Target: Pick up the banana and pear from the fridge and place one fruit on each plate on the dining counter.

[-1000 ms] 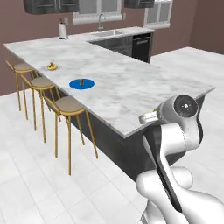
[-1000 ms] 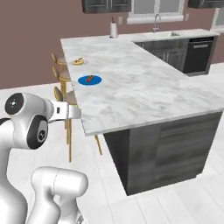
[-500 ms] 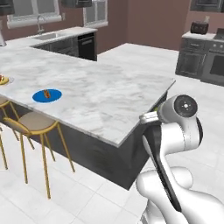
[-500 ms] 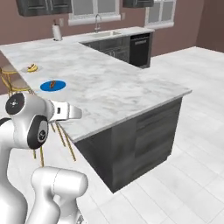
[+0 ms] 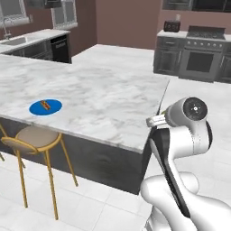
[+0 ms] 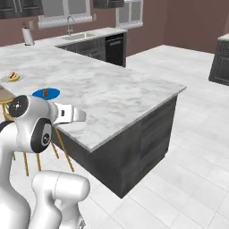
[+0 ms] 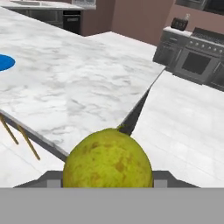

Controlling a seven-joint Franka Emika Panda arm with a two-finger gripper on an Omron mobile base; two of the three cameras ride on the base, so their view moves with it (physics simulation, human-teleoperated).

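The yellow-green pear (image 7: 108, 161) bulges at the bottom of the hand view, with my gripper (image 7: 108, 176) shut on it, its fingers mostly hidden behind the fruit. The hand hangs off the corner of the dining counter (image 5: 113, 92), over the floor. On the marble lies the blue plate (image 5: 45, 107) with a small brown-and-red item on it; the blue plate (image 6: 45, 93) is left of my arm. Farther back sits the pale plate (image 6: 10, 78) with a small yellow-and-red item that I cannot identify. The fridge is out of view.
A gold-legged stool (image 5: 35, 139) stands at the counter's near side. A dark stove (image 5: 199, 61) and toaster (image 5: 170, 25) are at the back right. A sink worktop (image 6: 78, 36) with a paper-towel roll (image 6: 28, 36) runs behind. Tiled floor (image 6: 192, 147) spreads right of the counter.
The whole scene has swung left as the base turned right: the counter corner is now in front and the stove has come into view. My arm's pose has held, pear still in the gripper.
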